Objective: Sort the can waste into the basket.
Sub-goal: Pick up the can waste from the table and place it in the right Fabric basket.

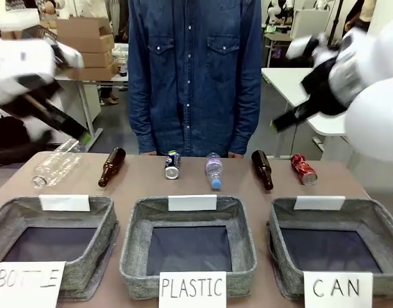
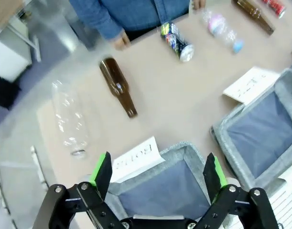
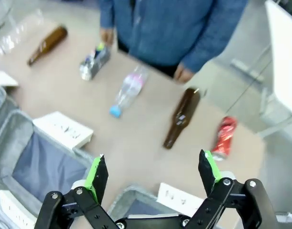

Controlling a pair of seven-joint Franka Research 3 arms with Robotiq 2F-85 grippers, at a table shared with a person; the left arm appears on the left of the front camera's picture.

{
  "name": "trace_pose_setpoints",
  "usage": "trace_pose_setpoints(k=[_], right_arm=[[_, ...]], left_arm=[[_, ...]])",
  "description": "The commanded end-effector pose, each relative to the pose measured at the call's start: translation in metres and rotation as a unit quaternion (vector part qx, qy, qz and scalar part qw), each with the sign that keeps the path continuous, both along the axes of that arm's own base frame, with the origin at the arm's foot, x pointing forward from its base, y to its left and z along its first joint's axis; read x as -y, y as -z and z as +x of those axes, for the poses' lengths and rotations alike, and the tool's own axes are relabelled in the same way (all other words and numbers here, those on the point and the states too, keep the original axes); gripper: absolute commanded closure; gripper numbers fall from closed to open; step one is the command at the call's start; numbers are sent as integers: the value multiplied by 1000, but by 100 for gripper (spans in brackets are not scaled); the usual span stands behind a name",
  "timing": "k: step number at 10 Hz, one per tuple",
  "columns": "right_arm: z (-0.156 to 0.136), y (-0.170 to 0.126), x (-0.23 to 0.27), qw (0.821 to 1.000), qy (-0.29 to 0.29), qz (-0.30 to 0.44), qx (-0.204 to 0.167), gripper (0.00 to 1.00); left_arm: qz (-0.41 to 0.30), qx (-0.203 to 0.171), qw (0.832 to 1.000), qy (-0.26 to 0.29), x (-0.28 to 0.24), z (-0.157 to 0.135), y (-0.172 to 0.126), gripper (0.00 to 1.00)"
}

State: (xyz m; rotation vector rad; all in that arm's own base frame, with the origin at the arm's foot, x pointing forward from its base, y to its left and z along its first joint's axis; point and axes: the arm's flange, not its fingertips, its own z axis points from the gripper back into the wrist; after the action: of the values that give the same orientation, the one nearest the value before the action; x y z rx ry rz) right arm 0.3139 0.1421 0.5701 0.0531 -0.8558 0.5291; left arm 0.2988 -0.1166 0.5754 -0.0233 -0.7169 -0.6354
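Two cans lie in a row near the table's far edge: a dark blue-black can (image 1: 172, 165) (image 2: 176, 40) (image 3: 93, 63) left of centre and a red can (image 1: 304, 169) (image 2: 276, 5) (image 3: 224, 136) at the far right. The grey basket (image 1: 279, 250) signed "CAN" stands at the front right with nothing in it. My left gripper (image 1: 84, 136) (image 2: 158, 164) hangs open, high over the left end of the table. High over the right end my right gripper (image 1: 274, 126) (image 3: 153, 163) is open too, above the basket's far rim (image 3: 131, 195), with the red can ahead to its right.
Two brown glass bottles (image 1: 111, 167) (image 1: 261, 169) and two clear plastic bottles (image 1: 55, 168) (image 1: 213, 171) lie in the same row. Baskets signed "BOTTLE" (image 1: 10, 218) and "PLASTIC" (image 1: 135, 250) stand at front left and centre. A person in a denim shirt (image 1: 195, 77) stands at the far edge.
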Motion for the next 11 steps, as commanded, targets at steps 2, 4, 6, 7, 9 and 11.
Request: trace_pose_setpoints(k=[2, 4, 6, 7, 9, 11], right_arm=[[0, 0, 0, 1000, 0, 0, 0, 0], [0, 2, 21, 980, -40, 171, -99, 0], [-3, -11, 67, 840, -29, 473, -262, 0], [1, -5, 91, 780, 28, 555, -287, 0], [0, 4, 119, 726, 33, 615, -306, 0], [1, 8, 137, 708, 39, 638, -301, 0]], left_arm=[[13, -50, 999, -5, 9, 29, 42, 0], [-95, -87, 989, 73, -17, -8, -17, 0], [-325, -232, 901, 167, -59, 1, -22, 0], [-394, -278, 862, 155, -69, 11, -5, 0], [-480, -292, 818, 127, -83, 21, 26, 0], [-550, -289, 780, 80, -113, 23, 53, 0]])
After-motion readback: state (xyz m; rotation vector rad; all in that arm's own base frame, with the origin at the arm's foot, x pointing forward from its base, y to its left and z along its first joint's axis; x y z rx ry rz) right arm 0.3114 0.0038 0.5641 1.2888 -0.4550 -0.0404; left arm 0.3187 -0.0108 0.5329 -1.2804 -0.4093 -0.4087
